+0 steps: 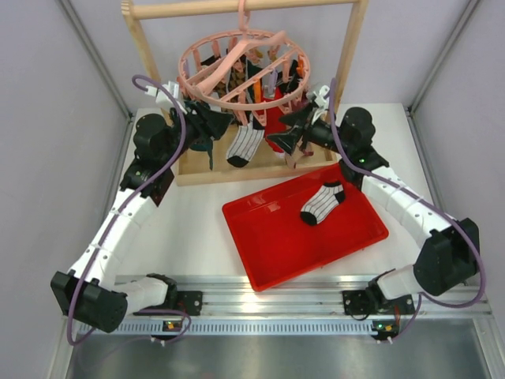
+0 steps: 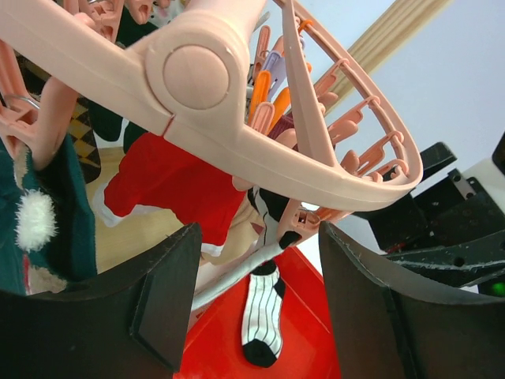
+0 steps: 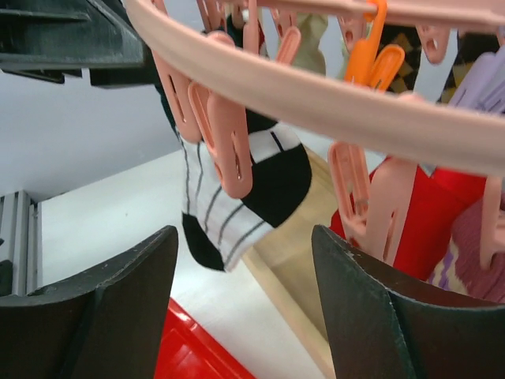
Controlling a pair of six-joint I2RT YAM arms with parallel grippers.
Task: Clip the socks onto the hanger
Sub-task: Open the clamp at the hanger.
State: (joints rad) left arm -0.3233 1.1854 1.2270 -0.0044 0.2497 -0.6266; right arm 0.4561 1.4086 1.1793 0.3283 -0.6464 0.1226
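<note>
Sock (image 1: pixel 246 142) pegged | white table (image 1: pixel 189 225), grey walls (image 1: pixel 47 158) | left end effector (image 2: pixel 259 241), right end effector (image 3: pixel 243 241) spread

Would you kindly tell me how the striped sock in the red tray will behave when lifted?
Probably floppy: the striped sock lies flat and bent in the red tray, and its clipped partner droops limply from the pink hanger. Likely light, being thin knit. Pushed, it would probably bunch rather than roll.

light: bright, even | shadows: soft | wrist views: near hanger (image 3: pixel 300 88) blurred
</note>
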